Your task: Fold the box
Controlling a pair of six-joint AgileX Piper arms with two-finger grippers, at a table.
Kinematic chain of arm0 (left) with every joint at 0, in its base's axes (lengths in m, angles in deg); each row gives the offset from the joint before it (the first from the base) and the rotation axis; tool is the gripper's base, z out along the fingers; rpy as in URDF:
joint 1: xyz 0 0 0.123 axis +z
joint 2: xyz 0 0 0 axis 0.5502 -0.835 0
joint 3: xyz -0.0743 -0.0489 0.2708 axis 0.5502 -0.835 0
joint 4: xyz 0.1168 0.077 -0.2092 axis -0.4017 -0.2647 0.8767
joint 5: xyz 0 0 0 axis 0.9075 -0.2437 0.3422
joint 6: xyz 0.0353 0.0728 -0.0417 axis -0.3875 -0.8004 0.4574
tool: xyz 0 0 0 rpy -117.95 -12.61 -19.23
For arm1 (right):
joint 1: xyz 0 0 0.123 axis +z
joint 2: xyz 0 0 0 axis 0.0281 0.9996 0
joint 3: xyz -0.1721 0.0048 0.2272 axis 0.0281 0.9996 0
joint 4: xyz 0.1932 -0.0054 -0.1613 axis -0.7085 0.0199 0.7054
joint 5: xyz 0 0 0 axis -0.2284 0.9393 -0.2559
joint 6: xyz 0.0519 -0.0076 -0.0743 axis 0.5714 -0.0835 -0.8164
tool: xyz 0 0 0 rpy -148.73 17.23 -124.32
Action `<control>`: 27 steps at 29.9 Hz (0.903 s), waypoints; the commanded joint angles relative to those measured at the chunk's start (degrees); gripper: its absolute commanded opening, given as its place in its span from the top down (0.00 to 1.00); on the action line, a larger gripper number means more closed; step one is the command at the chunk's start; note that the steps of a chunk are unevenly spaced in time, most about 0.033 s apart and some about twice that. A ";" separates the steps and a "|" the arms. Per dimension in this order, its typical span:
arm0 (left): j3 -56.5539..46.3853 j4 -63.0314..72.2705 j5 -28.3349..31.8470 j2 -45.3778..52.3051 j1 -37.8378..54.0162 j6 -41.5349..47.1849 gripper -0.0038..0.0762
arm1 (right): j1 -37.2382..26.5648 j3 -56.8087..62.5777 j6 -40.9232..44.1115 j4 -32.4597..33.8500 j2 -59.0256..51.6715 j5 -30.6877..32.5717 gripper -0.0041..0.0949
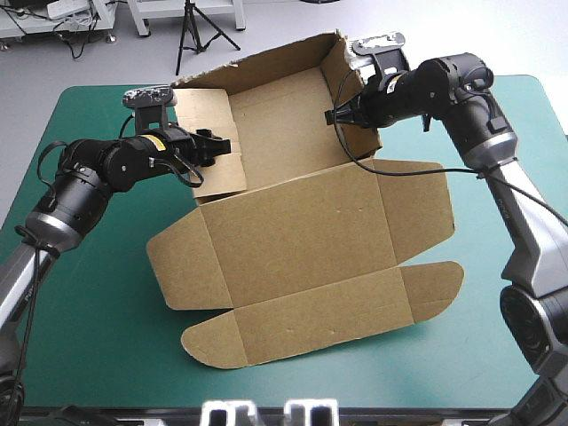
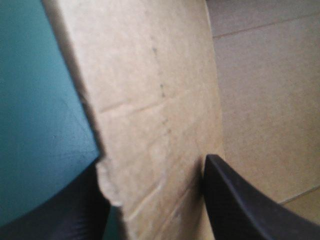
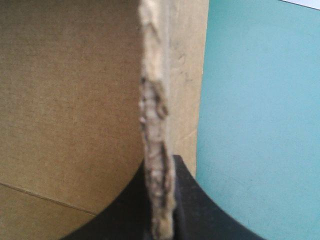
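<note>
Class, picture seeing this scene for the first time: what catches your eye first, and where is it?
The brown box dominates, a big cut sheet mid-table on the teal-green cover, far walls raised, near flaps flat. The left end effector is closing on its raised left wall; the right end effector grips the right wall.

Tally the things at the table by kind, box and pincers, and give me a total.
box: 1, brown, walls partly raised
pincers: 2, left pincer closing on a wall of the box and right pincer shut on another
total: 3
</note>
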 commanded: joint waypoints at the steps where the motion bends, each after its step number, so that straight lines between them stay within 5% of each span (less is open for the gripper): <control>1: 1.94 2.38 5.01 0.81 -0.74 1.06 0.60 | 0.71 -1.65 -0.17 -6.48 -3.02 -2.34 0.98; 6: 1.94 3.21 5.37 0.42 -1.67 -1.21 0.96 | 0.71 -1.65 -0.98 -4.82 -2.54 0.29 0.98; 14: 4.48 3.75 -1.20 -2.87 -2.88 -6.77 0.96 | 0.71 -1.65 -3.12 1.30 1.47 11.70 0.98; 27: 22.07 0.01 -26.87 -19.30 -2.88 -16.08 0.96 | -0.17 11.06 -1.94 4.32 2.20 11.70 0.98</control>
